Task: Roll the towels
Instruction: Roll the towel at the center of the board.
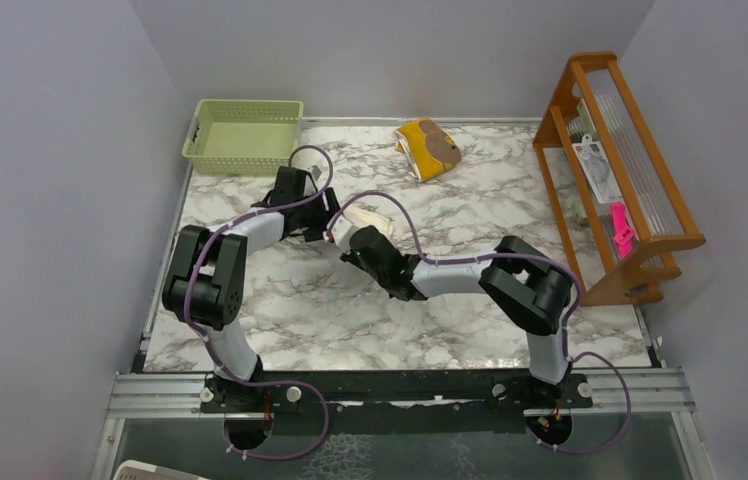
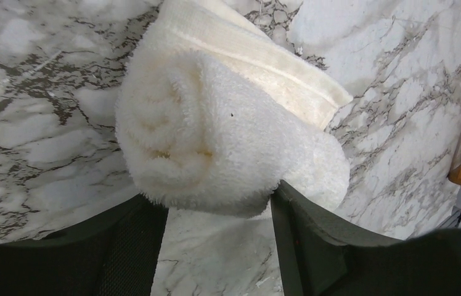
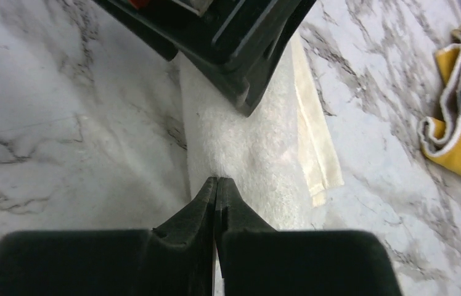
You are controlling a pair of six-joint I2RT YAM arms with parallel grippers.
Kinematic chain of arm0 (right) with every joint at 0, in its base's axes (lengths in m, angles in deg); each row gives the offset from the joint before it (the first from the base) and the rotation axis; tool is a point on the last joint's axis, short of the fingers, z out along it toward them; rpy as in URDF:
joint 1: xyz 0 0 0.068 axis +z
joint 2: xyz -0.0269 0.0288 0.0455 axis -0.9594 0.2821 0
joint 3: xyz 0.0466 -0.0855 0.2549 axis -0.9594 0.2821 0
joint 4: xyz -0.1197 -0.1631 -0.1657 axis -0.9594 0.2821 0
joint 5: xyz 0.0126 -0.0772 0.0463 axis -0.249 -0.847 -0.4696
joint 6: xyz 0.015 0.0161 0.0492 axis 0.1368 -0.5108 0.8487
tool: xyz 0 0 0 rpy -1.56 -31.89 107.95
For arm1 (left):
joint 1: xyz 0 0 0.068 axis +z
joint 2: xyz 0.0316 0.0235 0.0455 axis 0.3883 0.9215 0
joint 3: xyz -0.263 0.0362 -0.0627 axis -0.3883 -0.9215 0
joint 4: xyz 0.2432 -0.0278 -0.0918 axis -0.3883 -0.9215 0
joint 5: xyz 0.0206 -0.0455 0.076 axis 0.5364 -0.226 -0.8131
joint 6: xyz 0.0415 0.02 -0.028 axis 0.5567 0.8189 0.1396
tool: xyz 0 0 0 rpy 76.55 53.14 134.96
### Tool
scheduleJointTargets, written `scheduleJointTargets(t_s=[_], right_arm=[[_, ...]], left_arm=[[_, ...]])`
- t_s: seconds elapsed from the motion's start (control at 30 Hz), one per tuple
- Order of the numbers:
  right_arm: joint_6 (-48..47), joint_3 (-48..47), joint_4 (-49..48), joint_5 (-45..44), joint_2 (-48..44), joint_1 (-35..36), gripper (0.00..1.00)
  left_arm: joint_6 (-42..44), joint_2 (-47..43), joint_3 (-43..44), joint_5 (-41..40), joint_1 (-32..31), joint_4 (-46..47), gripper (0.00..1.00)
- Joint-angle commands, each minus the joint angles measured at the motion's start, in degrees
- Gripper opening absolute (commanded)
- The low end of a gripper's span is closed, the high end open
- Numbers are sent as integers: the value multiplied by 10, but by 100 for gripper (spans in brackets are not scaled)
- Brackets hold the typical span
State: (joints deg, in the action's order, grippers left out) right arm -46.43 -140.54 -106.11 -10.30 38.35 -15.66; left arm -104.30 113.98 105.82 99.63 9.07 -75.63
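Cream towel (image 2: 216, 135) half rolled: left tool (image 2: 216, 198) straddles the roll, right tool (image 3: 217, 182), fully closed, pins the tail; the roll may unwind.

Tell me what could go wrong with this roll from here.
1. The left gripper straddles the cream towel's soft roll; it may slacken or unwind.
2. The right gripper, shut, sits on the flat tail; dragging could bunch it.
3. The two grippers sit close and might collide.
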Motion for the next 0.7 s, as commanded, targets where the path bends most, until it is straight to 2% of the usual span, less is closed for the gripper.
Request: scheduleJointTargets(t_s=[0.0, 0.17, 0.4, 0.67], right_arm=[[102, 7, 38, 178, -69, -33, 1], [190, -12, 76, 346, -94, -78, 1], [293, -85, 146, 516, -45, -167, 1], [397, -89, 121, 660, 32, -256, 1]], left_arm=[[21, -9, 29, -5, 18, -18, 65], [25, -6, 37, 2, 23, -18, 78], [0, -23, 26, 3, 25, 5, 84], [-55, -106, -4, -9, 33, 48, 92]])
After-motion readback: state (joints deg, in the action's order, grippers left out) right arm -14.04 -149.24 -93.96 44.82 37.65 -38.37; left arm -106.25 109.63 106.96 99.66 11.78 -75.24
